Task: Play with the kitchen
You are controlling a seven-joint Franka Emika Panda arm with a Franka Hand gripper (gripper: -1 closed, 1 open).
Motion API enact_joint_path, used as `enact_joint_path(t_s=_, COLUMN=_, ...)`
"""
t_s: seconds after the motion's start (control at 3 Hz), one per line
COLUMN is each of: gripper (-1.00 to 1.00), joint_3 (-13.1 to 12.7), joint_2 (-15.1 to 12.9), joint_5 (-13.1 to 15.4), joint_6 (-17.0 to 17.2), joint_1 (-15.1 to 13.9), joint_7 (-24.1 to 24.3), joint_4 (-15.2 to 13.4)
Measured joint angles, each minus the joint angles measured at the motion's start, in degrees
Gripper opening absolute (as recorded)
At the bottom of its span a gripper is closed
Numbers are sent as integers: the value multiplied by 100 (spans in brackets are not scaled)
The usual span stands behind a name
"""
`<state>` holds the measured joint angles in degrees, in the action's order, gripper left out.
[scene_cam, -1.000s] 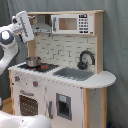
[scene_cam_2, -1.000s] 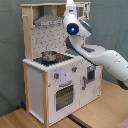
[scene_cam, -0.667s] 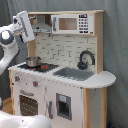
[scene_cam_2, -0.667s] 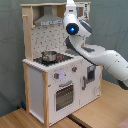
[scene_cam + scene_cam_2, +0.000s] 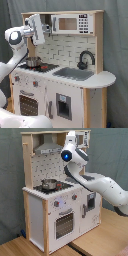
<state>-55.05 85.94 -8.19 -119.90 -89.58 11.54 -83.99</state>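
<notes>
Gripper (image 5: 44, 27) hangs high by the grey hood (image 5: 48, 148) of the toy kitchen (image 5: 60, 75); it is shut. Below it, a small metal pot (image 5: 33, 61) sits on the stove, left of the sink (image 5: 75, 73) and black faucet (image 5: 86, 59) in the first exterior view.

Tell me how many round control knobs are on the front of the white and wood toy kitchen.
2 show in the second exterior view: left knob and right knob, on the white panel above the oven door, below the small metal pot. Others may be hidden.
</notes>
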Motion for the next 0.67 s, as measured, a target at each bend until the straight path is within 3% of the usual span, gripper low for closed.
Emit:
enact_joint_path(t_s=0.33, gripper=-100, joint_3=-28, joint_2=-116, joint_5=0, joint_6=0, joint_1=-298, joint_7=-44, joint_4=493)
enact_joint_path(t_s=0.67, gripper=-100, joint_3=90, joint_2=-235, joint_5=0, joint_6=255, joint_1=-735, joint_7=-182, joint_4=669)
